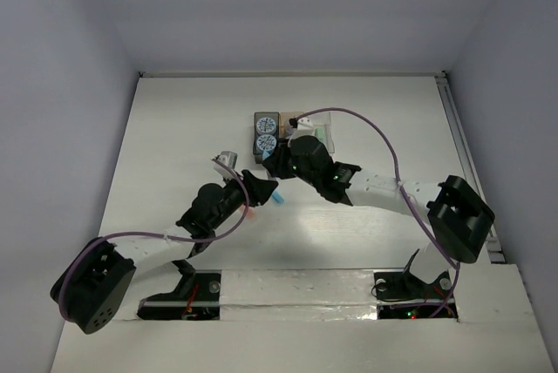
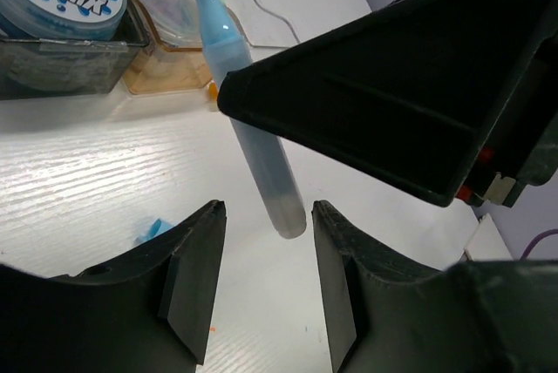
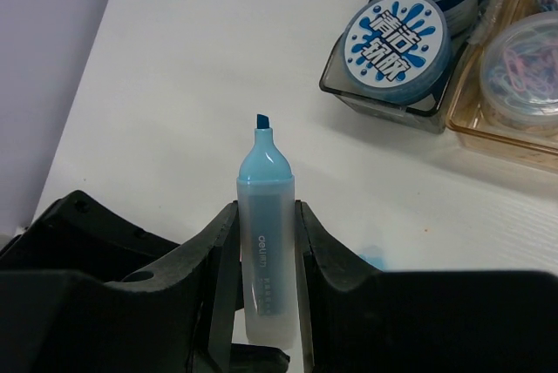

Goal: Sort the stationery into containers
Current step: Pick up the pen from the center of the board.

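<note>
Stationery: light-blue translucent plastic highlighter (image 3: 264, 190), chisel tip bare, pinched at the barrel by right gripper (image 3: 264, 220), just on the near side of dark grey rectangular box (image 3: 375, 98). Left gripper (image 2: 266, 209) partly open and closing, empty, also on that box's near side. Advised: hold still and release only once the left gripper has closed on the highlighter.

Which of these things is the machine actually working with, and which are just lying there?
Job: light blue highlighter in the right hand.
Just there: round tubs in the dark grey box; tan-orange box beside it; purple cable; white table.
</note>
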